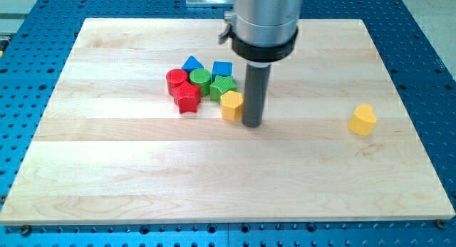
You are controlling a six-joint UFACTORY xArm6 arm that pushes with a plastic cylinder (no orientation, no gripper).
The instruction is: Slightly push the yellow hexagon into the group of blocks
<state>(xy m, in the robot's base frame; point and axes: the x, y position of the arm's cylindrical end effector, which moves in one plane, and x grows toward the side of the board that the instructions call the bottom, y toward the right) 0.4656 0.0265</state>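
My tip (252, 124) sits on the wooden board (142, 176), just R of centre, rod upright under the silver/black arm housing (265, 23) coming in from 12 o'clock. It's a plain rod: no jaws, nothing to open or shut, holds nothing. It stands right at the 3 o'clock side of the yellow hexagon (231, 104), touching or v. nearly so; can't tell which.

Yellow hexagon lies at the cluster's 4 o'clock edge, pressed up to or just beside the green hexagon-ish block (223, 87) at its 11 o'clock.

Rest of the group, all close-packed, upper-centre of board:
- green cylinder (200, 79), just L of the other green block
- blue cube (222, 69) at 12 o'clock of the green hexagon-ish block
- blue triangle (192, 64) at 12 o'clock of the green cylinder
- red cylinder (176, 80) at the group's 9 o'clock end
- red star-like block (187, 97) at the group's 7 o'clock, a small gap betw. it and the yellow hexagon

Second yellow block (363, 119), shape unclear (poss. heart or pentagon), sits alone well apart at 3 o'clock of my tip, nr the board's R edge.

Board rests on a blue perforated table (28, 33).
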